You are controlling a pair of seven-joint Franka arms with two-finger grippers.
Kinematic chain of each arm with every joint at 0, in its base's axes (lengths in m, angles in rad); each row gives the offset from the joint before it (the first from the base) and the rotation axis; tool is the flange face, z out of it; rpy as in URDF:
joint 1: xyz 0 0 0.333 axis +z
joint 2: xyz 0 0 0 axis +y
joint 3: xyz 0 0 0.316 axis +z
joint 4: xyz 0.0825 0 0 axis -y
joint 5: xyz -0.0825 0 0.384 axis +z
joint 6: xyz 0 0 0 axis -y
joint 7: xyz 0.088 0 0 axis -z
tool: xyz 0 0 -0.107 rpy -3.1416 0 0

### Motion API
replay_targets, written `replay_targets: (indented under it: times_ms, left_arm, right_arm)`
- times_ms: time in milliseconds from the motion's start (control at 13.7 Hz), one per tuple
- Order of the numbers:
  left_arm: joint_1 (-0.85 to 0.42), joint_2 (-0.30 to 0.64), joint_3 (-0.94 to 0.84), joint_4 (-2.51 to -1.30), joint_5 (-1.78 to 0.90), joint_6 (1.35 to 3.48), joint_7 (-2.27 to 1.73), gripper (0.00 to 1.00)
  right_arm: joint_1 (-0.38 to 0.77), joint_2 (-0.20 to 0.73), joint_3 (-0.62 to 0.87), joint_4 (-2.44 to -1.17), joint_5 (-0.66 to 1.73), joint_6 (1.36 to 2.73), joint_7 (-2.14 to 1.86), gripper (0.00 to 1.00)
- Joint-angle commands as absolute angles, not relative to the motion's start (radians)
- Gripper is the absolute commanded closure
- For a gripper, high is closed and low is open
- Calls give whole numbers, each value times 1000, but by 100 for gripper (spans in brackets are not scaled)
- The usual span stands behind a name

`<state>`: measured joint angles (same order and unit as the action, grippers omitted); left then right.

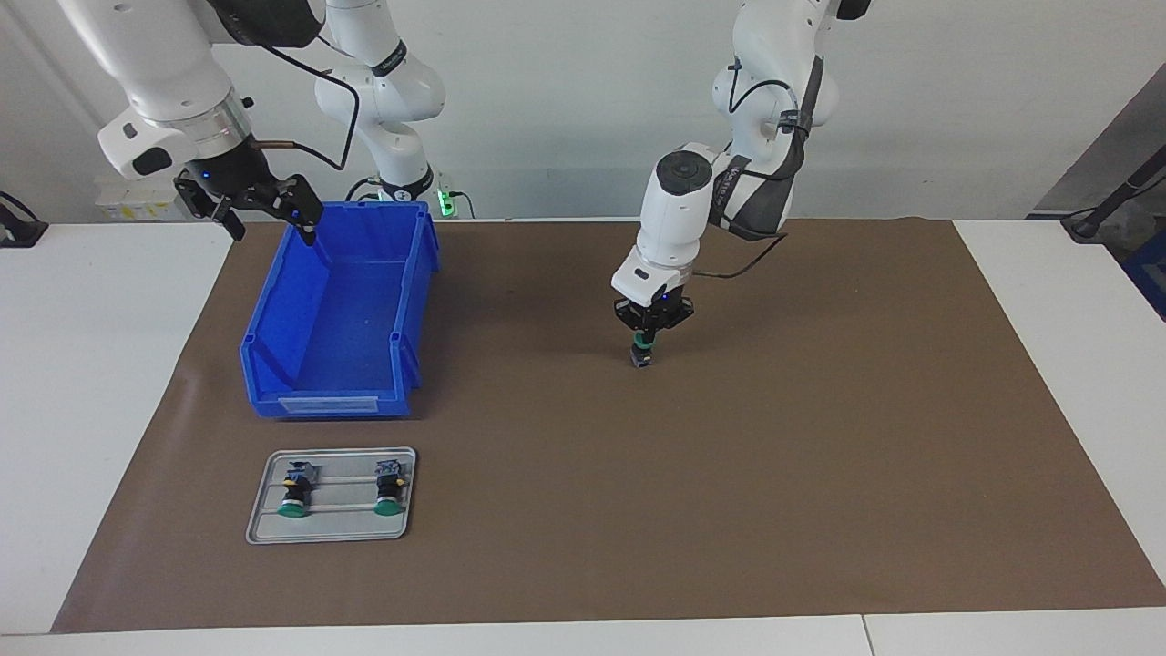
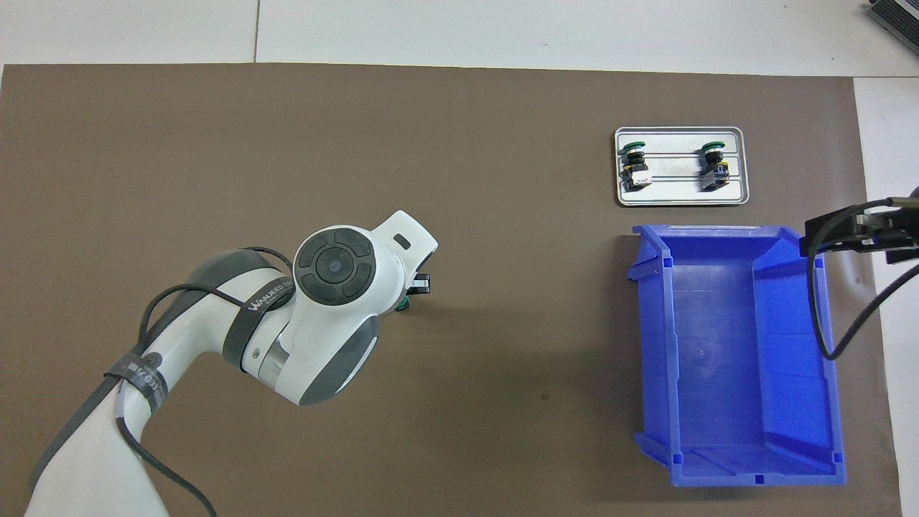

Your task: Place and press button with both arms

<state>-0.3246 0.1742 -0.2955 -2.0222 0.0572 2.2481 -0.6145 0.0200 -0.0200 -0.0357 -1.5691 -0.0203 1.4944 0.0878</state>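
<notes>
Near mid-desk, the left pincer point(image 1: 644, 342) is shut just above one green-capped push-button switch point(image 1: 643, 351) standing on the brown mat point(image 1: 774, 456), placed but unpressed. Over the blue plastic bin point(image 1: 339, 319), the right pincer point(image 1: 269, 208) waits, spread wide.

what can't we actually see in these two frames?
- Overhead view: the left gripper and most of the button are hidden under the arm's own wrist.
- Facing view: whether the button touches the mat is too small to tell.
- Overhead view: the right gripper is mostly cut off by the frame edge.
</notes>
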Motion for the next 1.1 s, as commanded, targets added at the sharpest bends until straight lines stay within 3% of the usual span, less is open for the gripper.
replay_targets:
  times_ms: [0,512,1024]
  left_arm:
    - [-327,167,-290,-2057,77,2283,-607,92]
    - [-339,218,-288,-2103,77,2385,-612,92]
    - [-324,212,-279,-1922,78,2169,-597,80]
  right_arm:
    - [14,-38,-32,-1588,-17,1491,60,0]
    - [14,-38,-32,-1588,-17,1491,60,0]
    - [14,-40,-32,-1588,-17,1491,60,0]
